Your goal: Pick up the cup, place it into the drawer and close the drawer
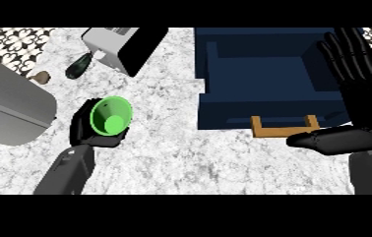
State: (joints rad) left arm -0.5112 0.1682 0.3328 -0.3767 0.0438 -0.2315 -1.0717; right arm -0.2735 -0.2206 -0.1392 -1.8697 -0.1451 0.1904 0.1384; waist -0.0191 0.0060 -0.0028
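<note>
Left hand [91, 128], lower left of frame, fingers curled round the translucent green plastic cup [111, 115]; open navy-blue drawer [272, 78] lies to its right, beside the straight-fingered right hand [349, 64].

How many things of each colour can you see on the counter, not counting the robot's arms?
Green: 1, the cup in the left hand
Navy blue: 1, the open drawer
Black and white: 1, the box-shaped appliance
Dark green: 1, the small bottle-like thing
Brown: 1, the small lump
Grey: 1, the big rounded object
Total: 6
</note>
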